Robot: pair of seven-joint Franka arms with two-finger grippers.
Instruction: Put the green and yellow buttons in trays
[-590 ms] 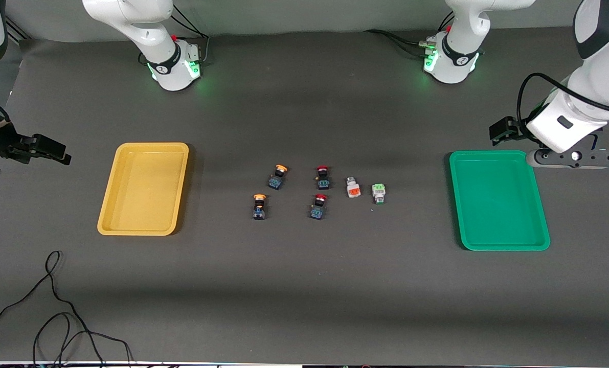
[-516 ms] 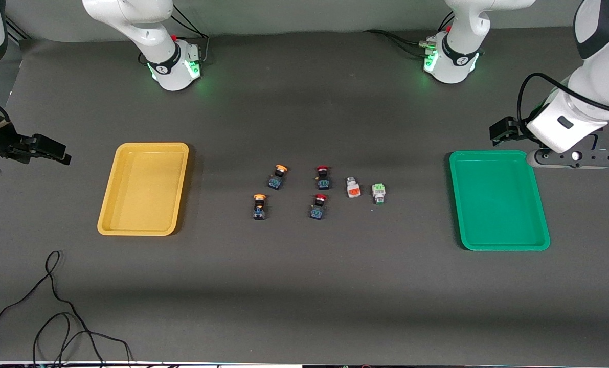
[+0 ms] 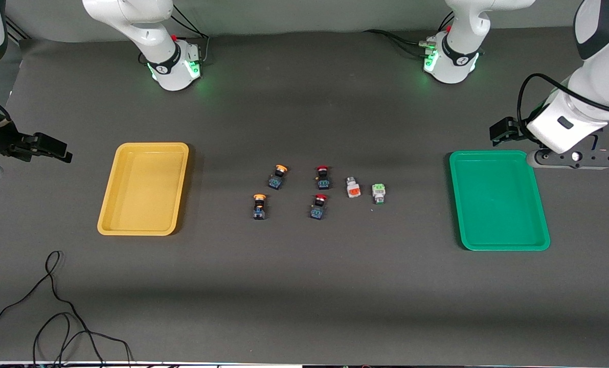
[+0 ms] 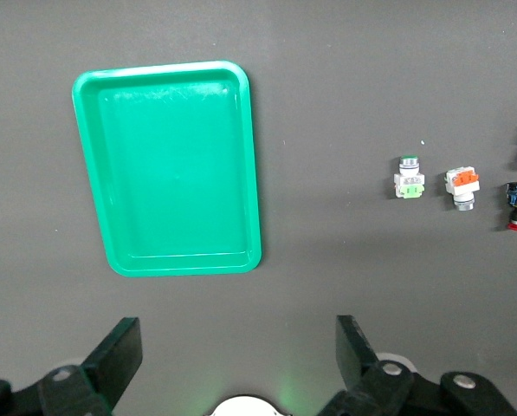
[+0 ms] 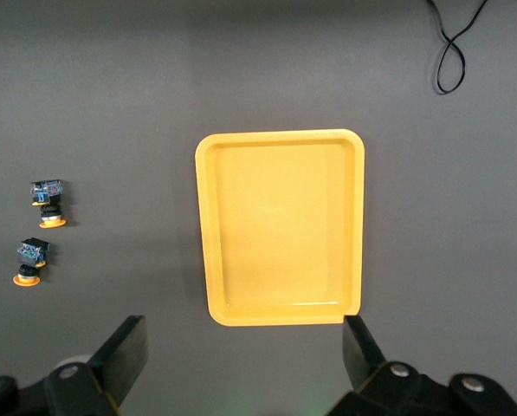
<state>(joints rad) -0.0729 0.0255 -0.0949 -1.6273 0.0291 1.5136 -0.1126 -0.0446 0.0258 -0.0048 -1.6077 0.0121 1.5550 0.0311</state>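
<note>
Small round-capped yellow buttons [image 3: 279,176] and a blocky green button [image 3: 379,193] sit on the matte table [image 3: 304,286] between two glossy trays [image 3: 143,188]. Both grippers hover, left gripper [image 4: 236,364] and right gripper [image 5: 245,364], jaws spread.

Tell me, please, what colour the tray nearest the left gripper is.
Green; the left wrist view shows it best.

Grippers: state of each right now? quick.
Left gripper: open, holding nothing, up beside the green tray.
Right gripper: open, holding nothing, up beside the yellow tray.
</note>
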